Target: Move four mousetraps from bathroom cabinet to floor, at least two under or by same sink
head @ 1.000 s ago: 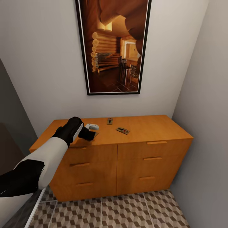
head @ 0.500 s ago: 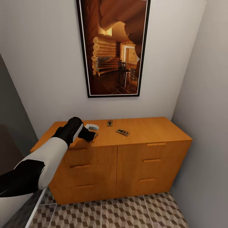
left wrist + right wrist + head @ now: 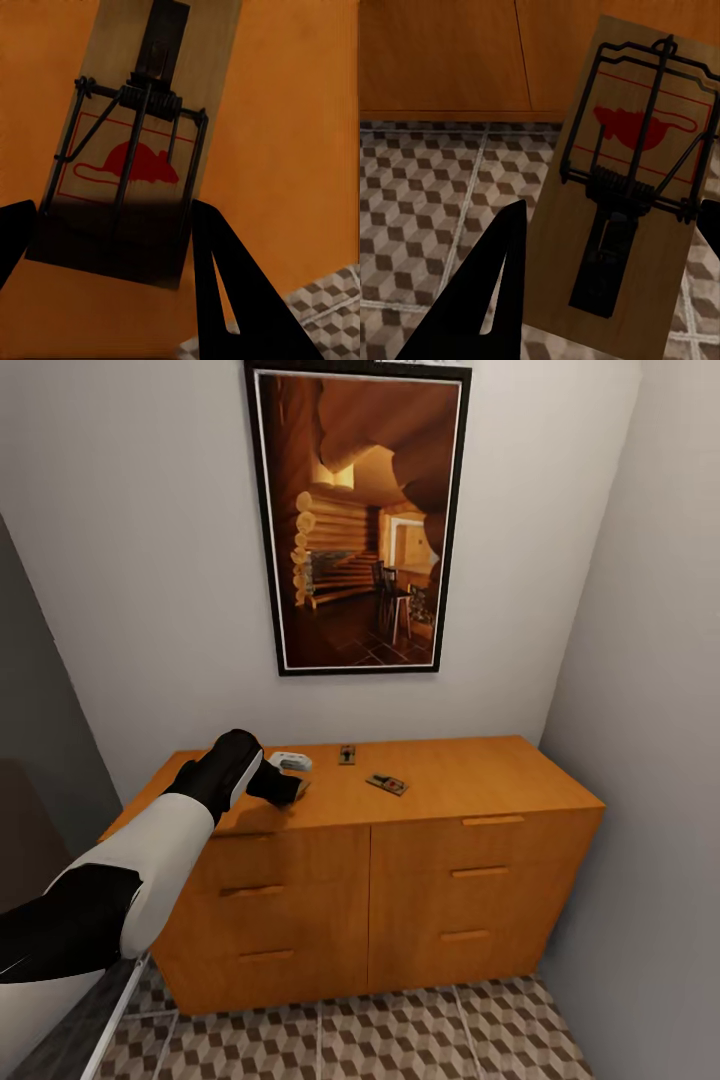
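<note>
Head view: the left gripper (image 3: pixel 285 788) reaches over the low orange-brown wooden cabinet (image 3: pixel 480 780), where two small brown wooden mousetraps (image 3: pixel 387 784) lie (well apart).

Left wrist view: its black fingers (image 3: pixel 240 289) straddle a red-printed wooden mousetrap (image 3: pixel 139 150); whether they clamp it, I cannot tell.

Right wrist view: the right gripper (image 3: pixel 607 247) holds another wooden mousetrap (image 3: pixel 622 187) over the cube-patterned tile floor (image 3: pixel 427 195).

Left arm reaches forward, pincer (image 3: pixel 285 788) low (each pincer grips a board).

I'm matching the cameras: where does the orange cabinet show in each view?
Head view: cabinet against the wall, centre.
Left wrist view: its orange top under a mousetrap.
Right wrist view: its front beyond the held mousetrap.
Shared landmark: cube-patterned floor tiles.
</note>
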